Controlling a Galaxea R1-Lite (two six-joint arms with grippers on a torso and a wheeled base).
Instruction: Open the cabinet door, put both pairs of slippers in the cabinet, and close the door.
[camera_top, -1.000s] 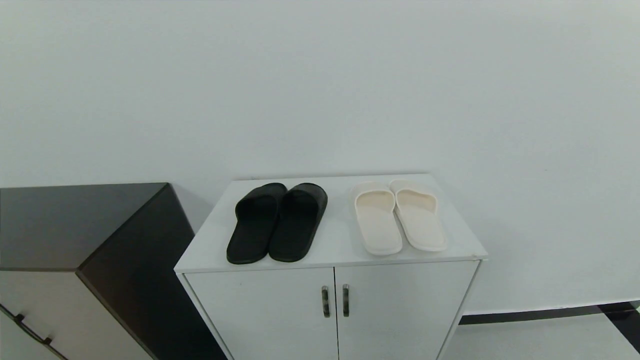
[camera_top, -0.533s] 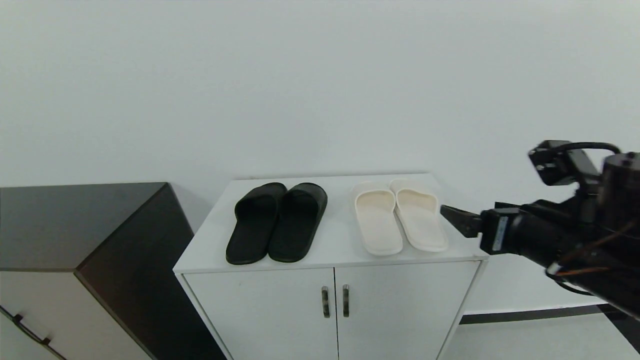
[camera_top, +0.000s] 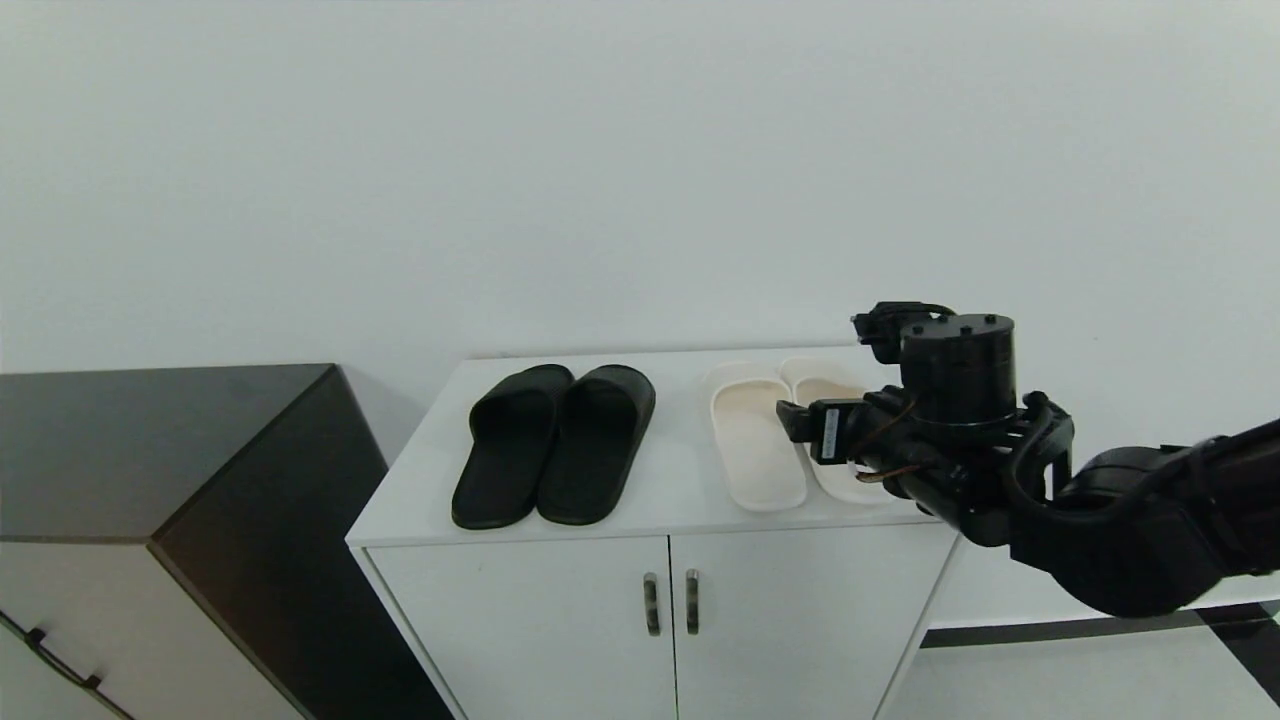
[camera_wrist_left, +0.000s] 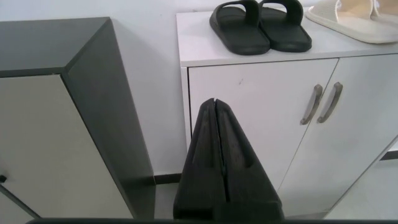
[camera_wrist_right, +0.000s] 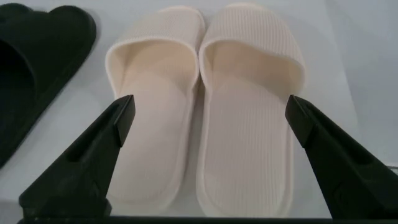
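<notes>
Slippers — black pair (camera_top: 555, 445) and cream pair (camera_top: 752, 445) — lie atop the white cabinet (camera_top: 800, 600), doors (camera_top: 540, 620) shut; right pincer (camera_wrist_right: 210, 106) is spread wide over the cream pair, left pincer (camera_wrist_left: 214, 106) pressed together before the doors.

Cream slippers (camera_wrist_right: 205, 106): one pair, side by side, inner edges touching, soles down on white cabinet top (camera_wrist_right: 339, 56). Ribbed straps at the far end, heels toward the camera.
Black slipper (camera_wrist_right: 37, 68): partly in frame, beside the cream pair, a gap between.
Right gripper (camera_wrist_right: 210, 106): fingers (camera_wrist_right: 93, 155) spread wide, one over the outer part of each cream slipper.
</notes>
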